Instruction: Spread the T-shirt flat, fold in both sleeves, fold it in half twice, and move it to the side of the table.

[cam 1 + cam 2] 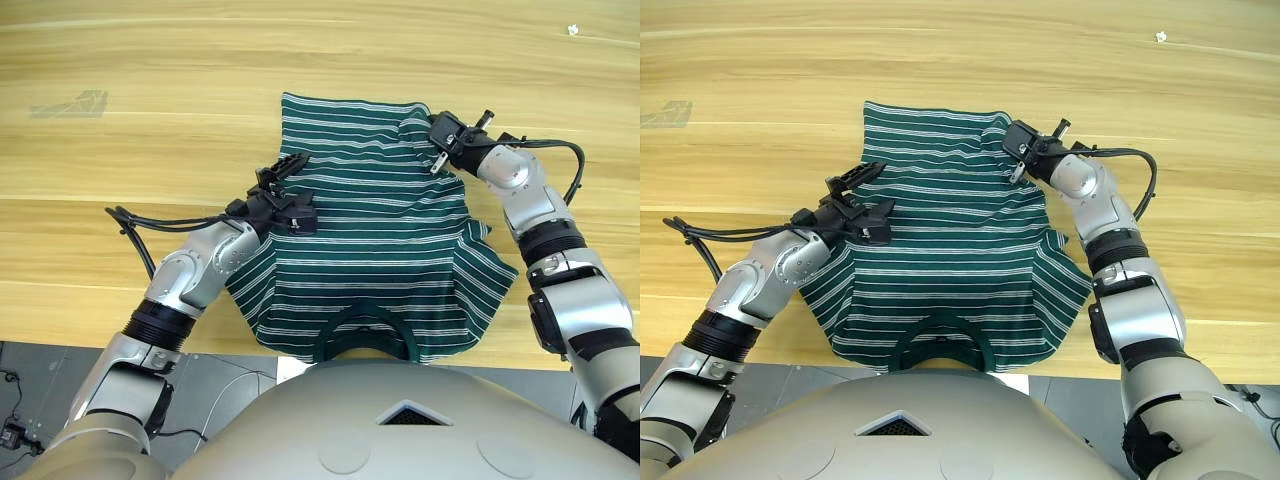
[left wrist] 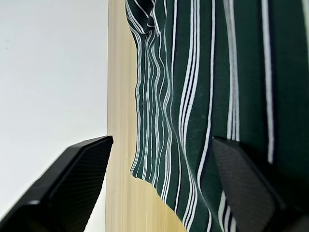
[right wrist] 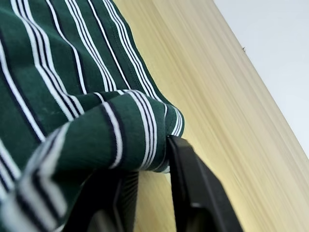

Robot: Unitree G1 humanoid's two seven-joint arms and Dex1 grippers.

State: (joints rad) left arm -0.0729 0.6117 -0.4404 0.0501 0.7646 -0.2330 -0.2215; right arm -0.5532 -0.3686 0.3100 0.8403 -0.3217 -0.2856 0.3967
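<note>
T-shirt (image 1: 370,240): lying on the wooden table (image 1: 150,60), green with white stripes, collar (image 1: 362,335) toward the robot and hem toward the far side; cloth rumpled, not flat.
Left gripper (image 1: 295,192): sitting at the shirt's left edge, about midway along its length; fingers (image 2: 77,188) spread wide, with the wavy cloth edge showing between them. Whether it is touching the cloth is unclear.
Right gripper (image 1: 437,150): sitting at the shirt's far right corner, fingers (image 3: 193,188) pinching a bunched fold of the striped cloth (image 3: 130,130).
Right sleeve (image 1: 490,270): sticking out toward the right arm, creased.
Near edge: the collar end is lying right at the table's front edge.
Open room: bare wood is stretching beyond the hem and out to both sides of the shirt.
Strays: a small white speck (image 1: 573,29) is lying far right, a grey mark (image 1: 75,103) far left, both well apart from the shirt.
</note>
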